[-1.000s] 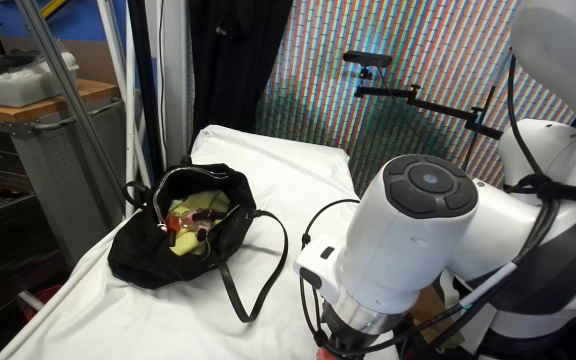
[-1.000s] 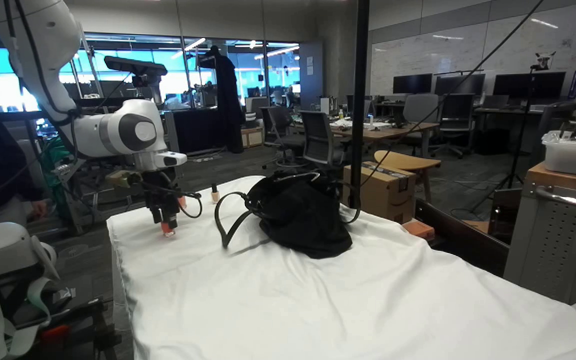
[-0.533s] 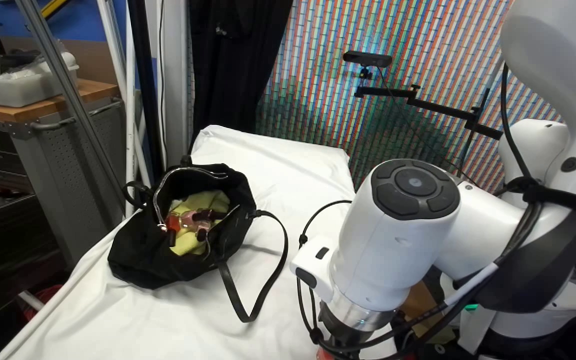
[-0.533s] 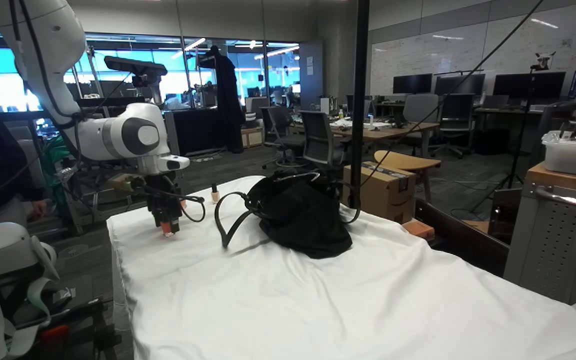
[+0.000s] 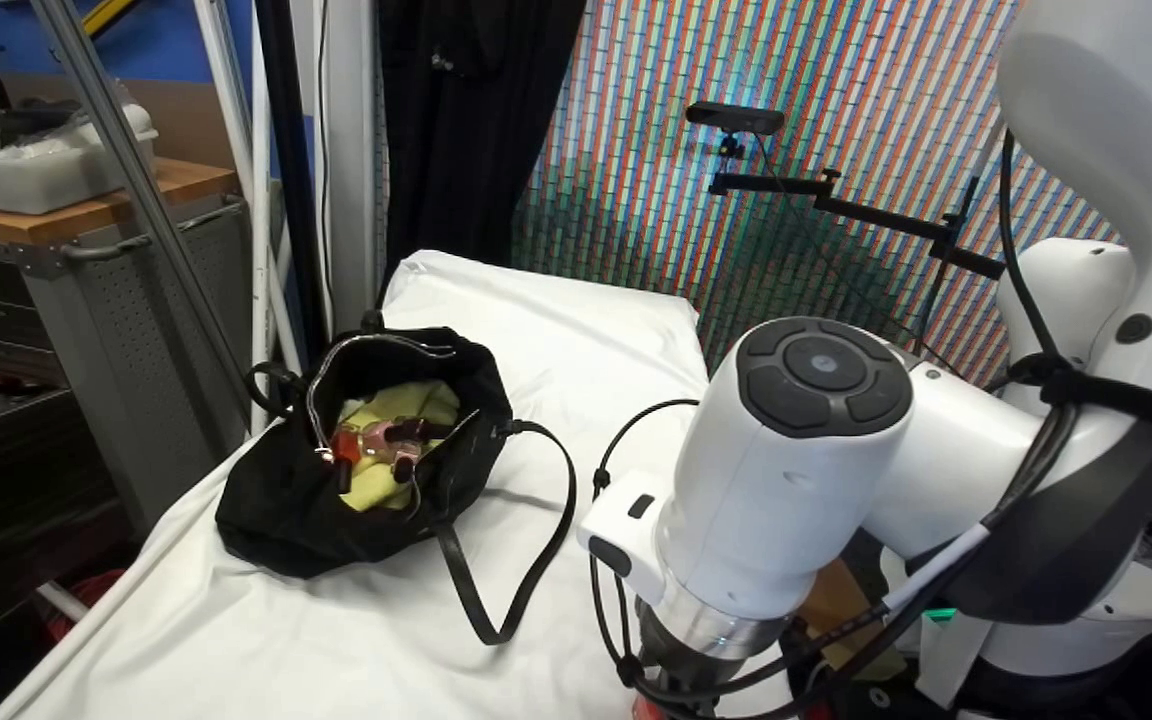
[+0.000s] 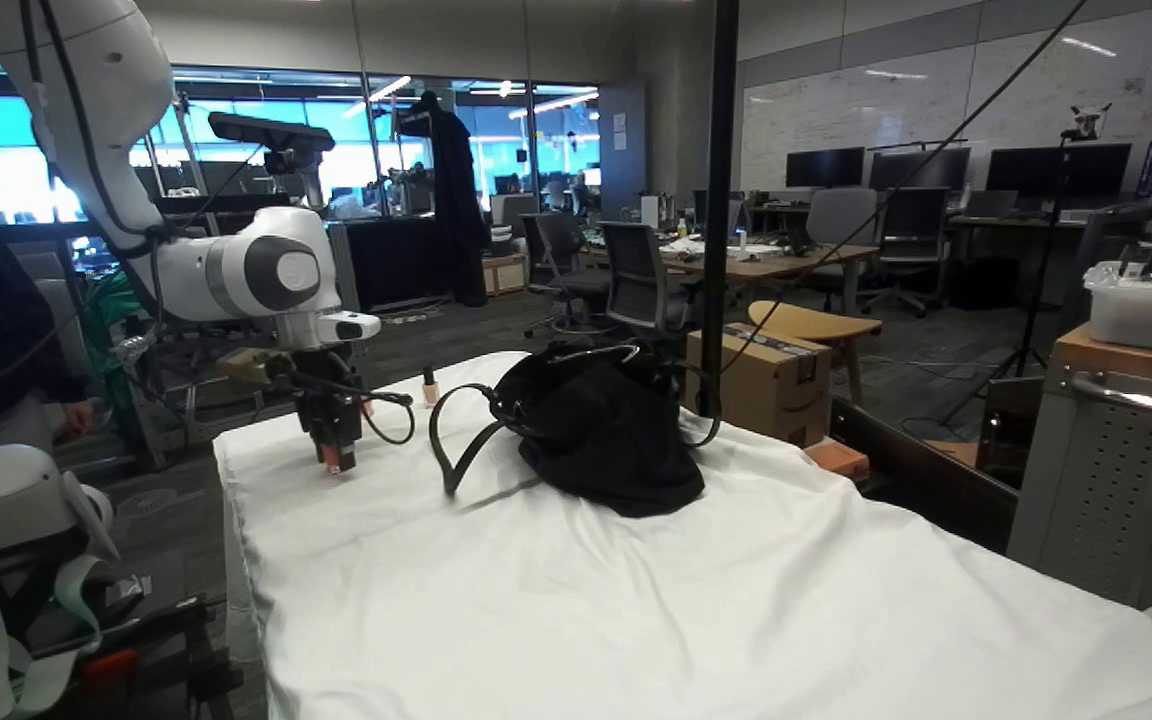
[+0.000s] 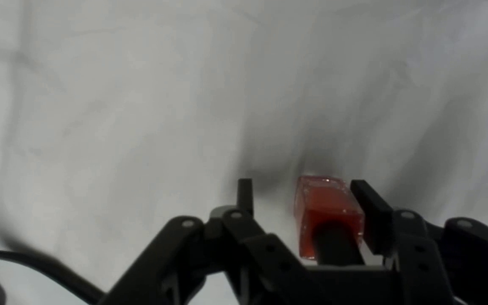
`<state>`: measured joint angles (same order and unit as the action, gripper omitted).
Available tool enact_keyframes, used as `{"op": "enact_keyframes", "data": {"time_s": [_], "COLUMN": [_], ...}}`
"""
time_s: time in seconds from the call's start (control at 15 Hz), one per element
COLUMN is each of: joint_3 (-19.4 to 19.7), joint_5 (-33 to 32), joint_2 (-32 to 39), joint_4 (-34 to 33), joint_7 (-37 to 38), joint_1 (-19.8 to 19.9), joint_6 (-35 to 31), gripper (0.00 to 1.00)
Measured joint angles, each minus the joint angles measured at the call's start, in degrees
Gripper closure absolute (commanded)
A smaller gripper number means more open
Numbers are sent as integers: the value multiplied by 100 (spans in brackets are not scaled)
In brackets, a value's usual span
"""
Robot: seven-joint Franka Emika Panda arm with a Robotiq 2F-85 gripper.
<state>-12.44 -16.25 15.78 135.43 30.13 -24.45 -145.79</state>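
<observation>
A square red nail polish bottle (image 7: 328,199) with a black cap (image 7: 336,241) stands between the jaws in the wrist view. My gripper (image 7: 302,186) is pointed down around it, its jaws partly drawn together. The right finger (image 7: 373,218) is against or very near the bottle's side. A clear gap separates the left finger (image 7: 245,195) from it. In an exterior view the gripper (image 6: 334,460) reaches the white cloth near the table's edge, the bottle mostly hidden by the fingers. Elsewhere the fingers are cut off by the bottom of the picture.
An open black bag (image 5: 276,520) lies on the white-covered table (image 5: 556,340), holding yellow cloth (image 5: 376,490) and several small bottles. Its strap (image 5: 536,590) loops toward the arm. A peach bottle (image 6: 430,388) stands behind; another (image 6: 367,406) is partly hidden by the gripper. A black pole (image 6: 721,200) rises beside the bag.
The arm has shifted slightly toward the bag side in both exterior views, then nearly stopped. The gripper's fingers have drawn closer together around the red bottle, covering more of it. The bag is unmoved.
</observation>
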Motion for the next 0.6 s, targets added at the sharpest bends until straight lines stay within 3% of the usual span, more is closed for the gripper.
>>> {"op": "enact_keyframes", "data": {"time_s": [0.2, 0.6], "joint_3": [0, 6], "joint_5": [10, 37], "joint_2": [19, 11], "joint_4": [0, -7], "joint_7": [-52, -85], "joint_1": [7, 15], "joint_6": [-3, -20], "gripper": [84, 84]}}
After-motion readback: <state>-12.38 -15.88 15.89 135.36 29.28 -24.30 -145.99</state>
